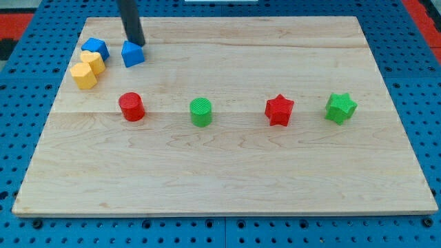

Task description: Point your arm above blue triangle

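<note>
The blue triangle block sits near the top left of the wooden board. My tip is at the end of the dark rod that comes down from the view's top. It stands just above the blue triangle in the view, touching or almost touching its top edge.
A blue cube and two yellow blocks cluster at the far left. A red cylinder, a green cylinder, a red star and a green star form a row across the middle.
</note>
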